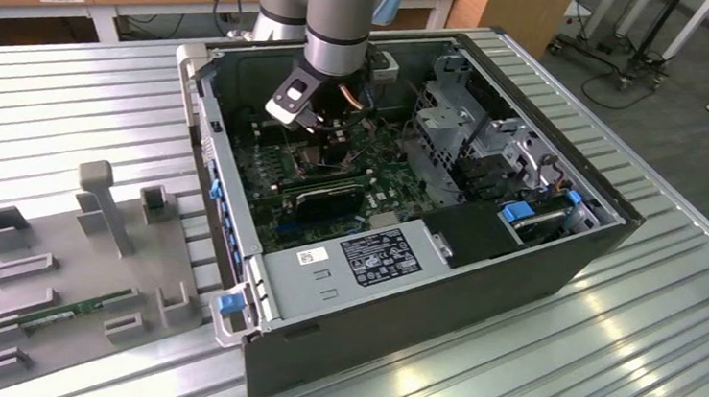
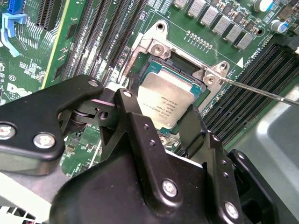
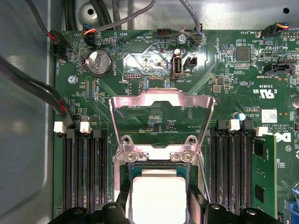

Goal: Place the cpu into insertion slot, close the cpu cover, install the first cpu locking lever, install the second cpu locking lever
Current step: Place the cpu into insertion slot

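Note:
The cpu (image 3: 159,193) is a silvery square chip, and my gripper (image 3: 159,207) is shut on it, one black finger (image 3: 123,201) on each side. In the second wrist view the cpu (image 2: 166,105) hangs slightly tilted just over the insertion slot (image 2: 188,73), whose black edge shows beyond it. The insertion slot's (image 3: 154,164) far rim peeks out past the chip. The cpu cover (image 3: 161,99), a silver frame with a large window, stands flipped open behind the socket. A thin metal locking lever (image 2: 261,91) sticks out to one side. In the exterior view my gripper (image 1: 316,123) reaches down inside the open computer case.
Long black memory slots (image 3: 84,172) flank the socket on both sides, and a green memory stick (image 3: 264,172) sits in one. Cables (image 3: 46,95) run along the case wall. Outside the case, a grey fixture tray (image 1: 65,279) holds another memory stick (image 1: 75,312).

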Tool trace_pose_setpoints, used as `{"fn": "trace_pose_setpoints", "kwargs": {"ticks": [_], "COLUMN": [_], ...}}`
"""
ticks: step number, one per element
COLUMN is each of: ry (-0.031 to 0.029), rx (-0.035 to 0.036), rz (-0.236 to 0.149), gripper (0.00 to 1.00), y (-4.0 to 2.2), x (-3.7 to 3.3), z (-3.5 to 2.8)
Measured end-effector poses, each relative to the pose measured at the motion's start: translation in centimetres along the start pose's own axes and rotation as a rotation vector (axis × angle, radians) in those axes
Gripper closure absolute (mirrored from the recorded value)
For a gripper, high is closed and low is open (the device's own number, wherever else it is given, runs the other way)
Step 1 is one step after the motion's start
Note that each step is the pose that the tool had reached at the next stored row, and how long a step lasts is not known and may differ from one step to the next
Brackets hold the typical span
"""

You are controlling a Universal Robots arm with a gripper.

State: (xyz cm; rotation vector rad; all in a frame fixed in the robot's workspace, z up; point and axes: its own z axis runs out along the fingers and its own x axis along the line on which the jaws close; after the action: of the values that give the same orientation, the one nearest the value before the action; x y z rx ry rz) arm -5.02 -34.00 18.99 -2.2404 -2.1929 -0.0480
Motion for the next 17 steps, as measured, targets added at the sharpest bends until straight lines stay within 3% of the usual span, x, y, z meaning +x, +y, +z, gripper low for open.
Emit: {"fn": "trace_pose_setpoints", "kwargs": {"ticks": [17], "ry": [0.0004], "rx": [-0.0002], "rz": [0.0], "gripper": [0.43], "y": [0.01], "x": [0.01], "z": [-0.2]}}
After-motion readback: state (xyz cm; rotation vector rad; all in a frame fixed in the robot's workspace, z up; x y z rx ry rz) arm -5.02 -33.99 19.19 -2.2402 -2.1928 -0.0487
